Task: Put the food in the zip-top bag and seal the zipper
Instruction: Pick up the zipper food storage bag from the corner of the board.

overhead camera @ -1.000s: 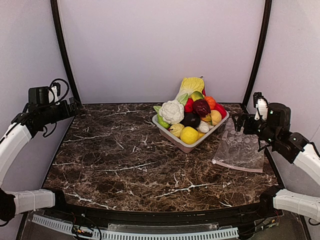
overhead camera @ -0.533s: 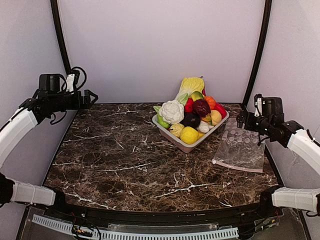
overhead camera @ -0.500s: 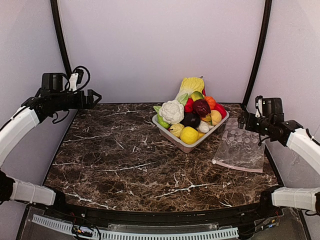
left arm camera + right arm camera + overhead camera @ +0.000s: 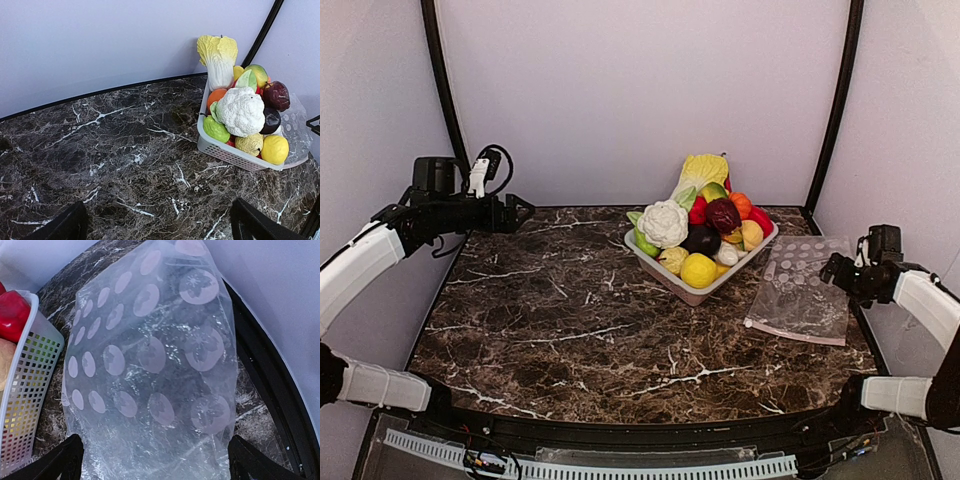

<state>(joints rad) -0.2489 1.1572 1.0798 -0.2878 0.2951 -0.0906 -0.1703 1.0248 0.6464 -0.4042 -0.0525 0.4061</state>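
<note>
Just ahead of the right end effector [image 4: 153,442] — wide open, empty — the zip-top bag [image 4: 150,355].

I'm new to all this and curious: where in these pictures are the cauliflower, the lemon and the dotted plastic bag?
cauliflower [image 4: 241,110]: left wrist view, on its white head.
lemon [image 4: 699,270]: top external view, middle of its yellow skin.
zip-top bag [image 4: 155,360]: right wrist view, on its clear dotted face.

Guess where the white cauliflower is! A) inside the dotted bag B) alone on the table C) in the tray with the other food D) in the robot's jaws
C: the cauliflower sits atop the pile in the tray, and the dotted bag lies flat beside it with no food inside.
</note>
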